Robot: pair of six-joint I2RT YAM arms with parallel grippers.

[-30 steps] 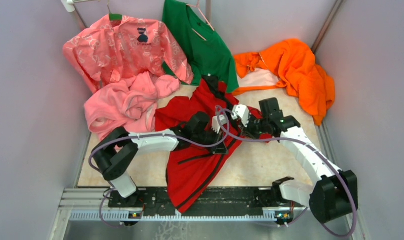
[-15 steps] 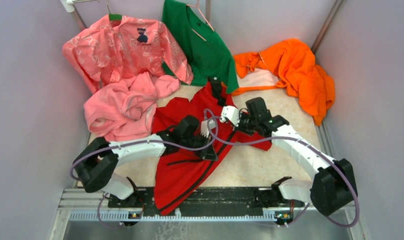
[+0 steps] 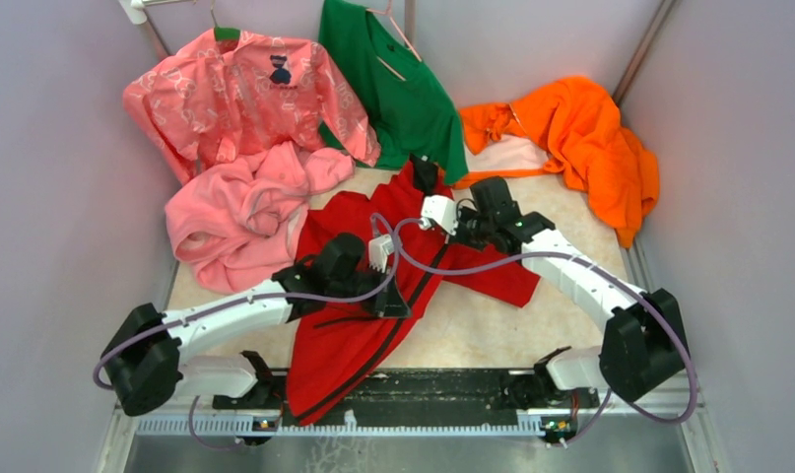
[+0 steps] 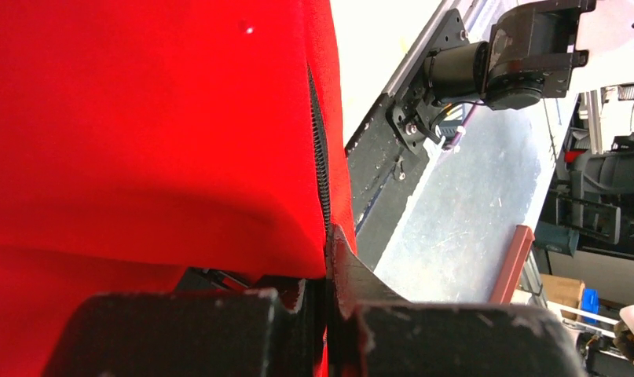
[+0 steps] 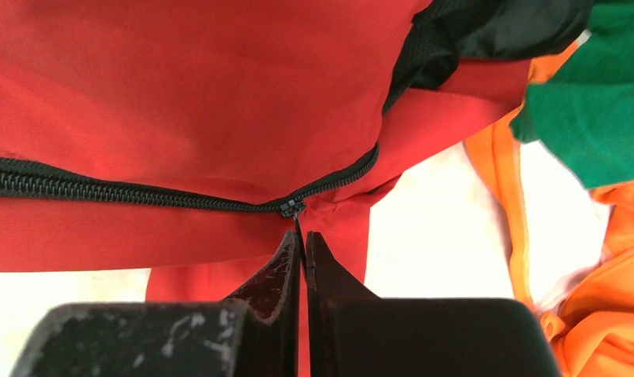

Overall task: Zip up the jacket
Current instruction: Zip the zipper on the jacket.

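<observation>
Right wrist view: mid-zip, with right gripper pinching pull, left gripper clamping jacket; next, probably draw toward collar.

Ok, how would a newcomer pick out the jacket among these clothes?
On the table, clothes crowd the far side. The jacket lies down the middle, from the green shirt to the near rail. It alone is bright red with a long dark zipper; its neighbours are pink, green and orange.
</observation>
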